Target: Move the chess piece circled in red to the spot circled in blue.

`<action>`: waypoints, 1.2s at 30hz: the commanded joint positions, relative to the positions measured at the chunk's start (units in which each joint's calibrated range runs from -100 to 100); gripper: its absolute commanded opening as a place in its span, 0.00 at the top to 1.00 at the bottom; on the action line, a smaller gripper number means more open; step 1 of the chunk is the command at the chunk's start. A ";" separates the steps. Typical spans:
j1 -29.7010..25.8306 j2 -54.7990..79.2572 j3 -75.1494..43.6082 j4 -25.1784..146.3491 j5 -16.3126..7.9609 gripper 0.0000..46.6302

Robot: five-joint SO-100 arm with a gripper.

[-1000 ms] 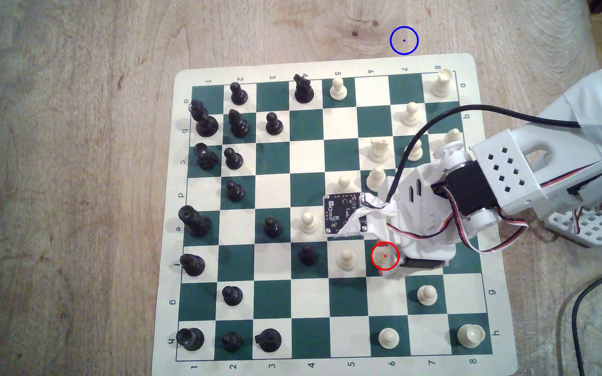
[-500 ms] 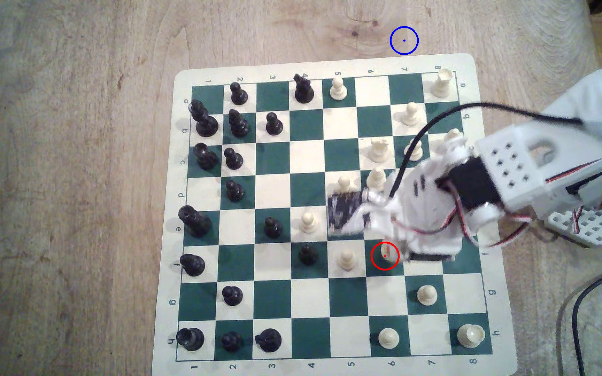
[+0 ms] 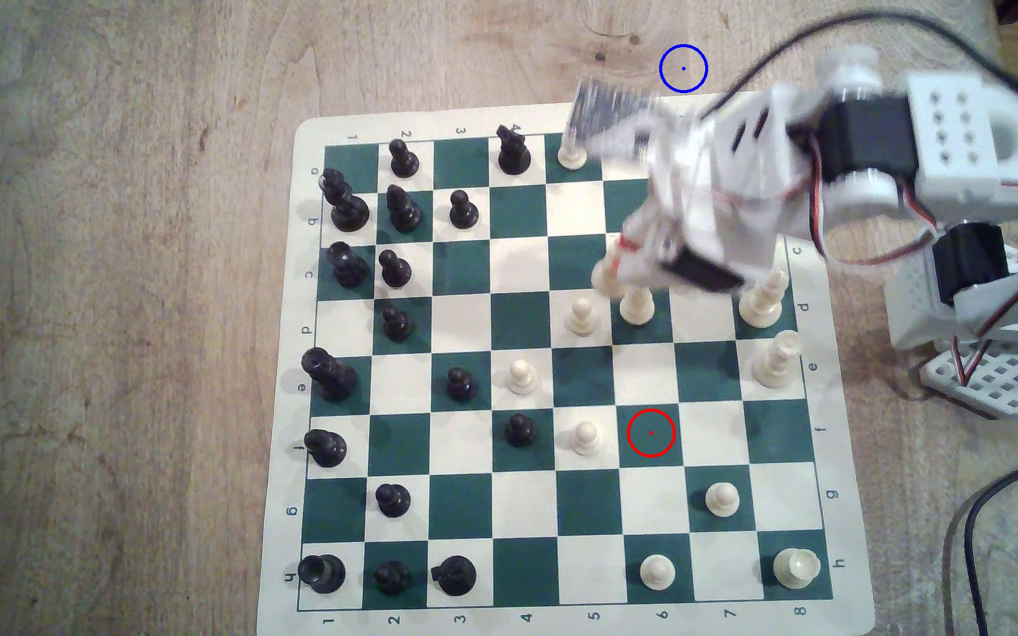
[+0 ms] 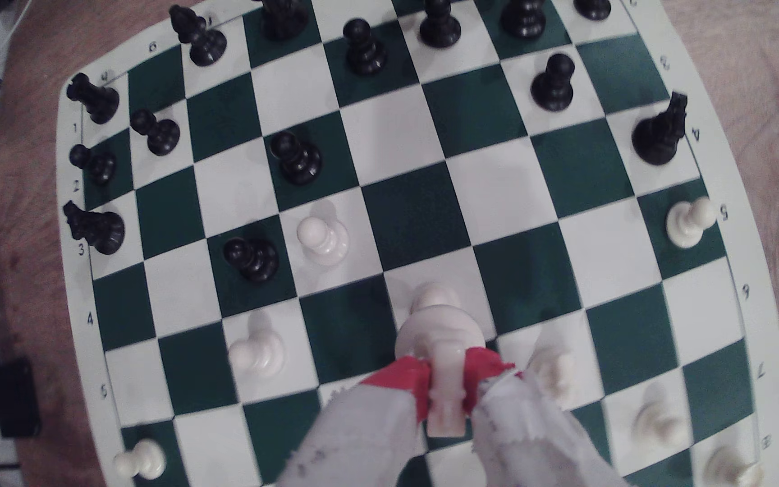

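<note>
The cream chess piece [image 4: 439, 323] hangs base-first above the board, clamped by its neck between my gripper's [image 4: 446, 381] red-taped fingers [image 4: 406, 379]. In the exterior view the gripper [image 3: 617, 266] is motion-blurred over the board's upper right part, and the piece [image 3: 604, 275] is a pale smear at its tip. The red circle [image 3: 651, 433] now rings a bare green square. The blue-circled spot [image 3: 683, 68] is bare wood just beyond the board's far edge, up and to the right of the gripper in the exterior view.
The chessboard mat [image 3: 555, 611] lies on a wooden table. Black pieces [image 3: 396, 211] crowd the exterior view's left. Cream pieces [image 3: 637, 306] stand right under the gripper. A black cable [image 3: 984, 526] and the arm's base [image 3: 984, 379] sit at the right.
The gripper lifted the cream piece off the red-circled square and swung up the exterior view toward the blue circle. That square is now bare, and the arm is blurred with motion.
</note>
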 commanded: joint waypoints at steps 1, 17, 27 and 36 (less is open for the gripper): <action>11.59 -7.53 1.52 -1.12 2.74 0.99; 33.88 -6.77 11.13 -10.62 7.62 0.99; 38.89 6.99 11.13 -19.54 8.55 0.99; 39.12 16.41 8.77 -23.72 8.50 0.99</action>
